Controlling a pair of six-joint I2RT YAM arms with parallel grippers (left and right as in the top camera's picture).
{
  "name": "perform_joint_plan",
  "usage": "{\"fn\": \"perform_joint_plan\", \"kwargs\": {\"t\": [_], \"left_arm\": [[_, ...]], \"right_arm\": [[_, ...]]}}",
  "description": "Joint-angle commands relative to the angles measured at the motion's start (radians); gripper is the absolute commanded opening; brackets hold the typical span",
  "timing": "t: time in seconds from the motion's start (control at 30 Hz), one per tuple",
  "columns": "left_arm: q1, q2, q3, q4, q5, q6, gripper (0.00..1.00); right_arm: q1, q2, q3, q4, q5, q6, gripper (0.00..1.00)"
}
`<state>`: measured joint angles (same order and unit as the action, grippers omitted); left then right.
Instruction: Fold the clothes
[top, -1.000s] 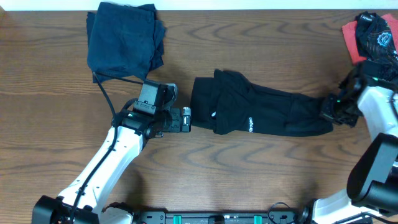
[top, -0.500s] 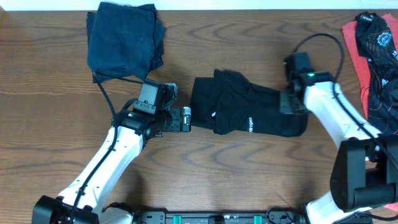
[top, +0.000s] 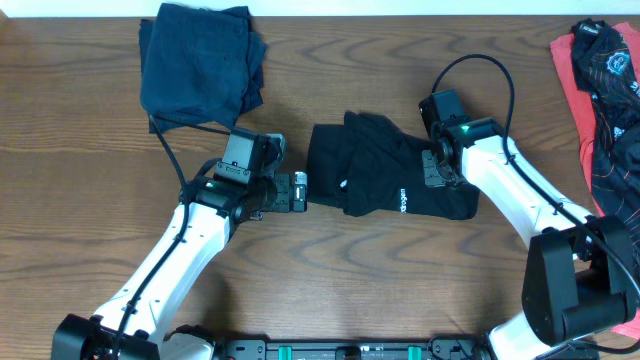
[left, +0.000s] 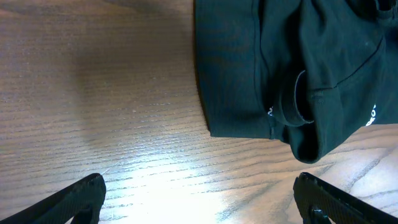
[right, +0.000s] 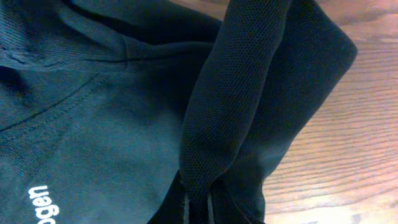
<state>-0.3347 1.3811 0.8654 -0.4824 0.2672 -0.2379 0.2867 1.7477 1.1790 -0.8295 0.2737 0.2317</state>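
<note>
On the near half of the desk (top: 400, 300) the two arms reach inward from the front edge. The left claw (top: 298, 192) is spread fully wide and holds nothing; it rests low over the wood, just beside the 9 o'clock edge of the black T-shirt (top: 385, 180). In the left wrist view its tips stand far apart with bare wood between them. The right claw (top: 437, 172) is closed tight on a pinched fold of the same shirt, at its 3 o'clock side. The shirt lies bunched in the middle of the desk, with its small white lettering (top: 404, 200) facing up. Farther back, at 11 o'clock, a dark navy garment (top: 200, 65) lies folded. At 2 o'clock, at the desk edge, a coral-red and black garment (top: 605, 100) lies crumpled.
</note>
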Motion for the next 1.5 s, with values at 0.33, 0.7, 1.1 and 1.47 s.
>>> {"fn": "perform_joint_plan", "kwargs": {"t": [0.33,0.7,1.1,1.47], "left_arm": [[0.004,0.004,0.004,-0.006,0.010,0.009,0.98],[0.004,0.004,0.004,-0.010,0.009,0.009,0.98],[0.004,0.004,0.004,-0.011,0.010,0.009,0.98],[0.004,0.004,0.004,-0.014,0.010,0.009,0.98]], "right_arm": [[0.015,0.005,-0.002,0.033,-0.181,0.023,0.52],[-0.012,-0.041,0.093,-0.071,-0.329,0.048,0.66],[-0.036,-0.061,0.152,-0.108,-0.490,0.026,0.78],[-0.207,-0.104,0.218,-0.308,-0.239,0.085,0.39]]}}
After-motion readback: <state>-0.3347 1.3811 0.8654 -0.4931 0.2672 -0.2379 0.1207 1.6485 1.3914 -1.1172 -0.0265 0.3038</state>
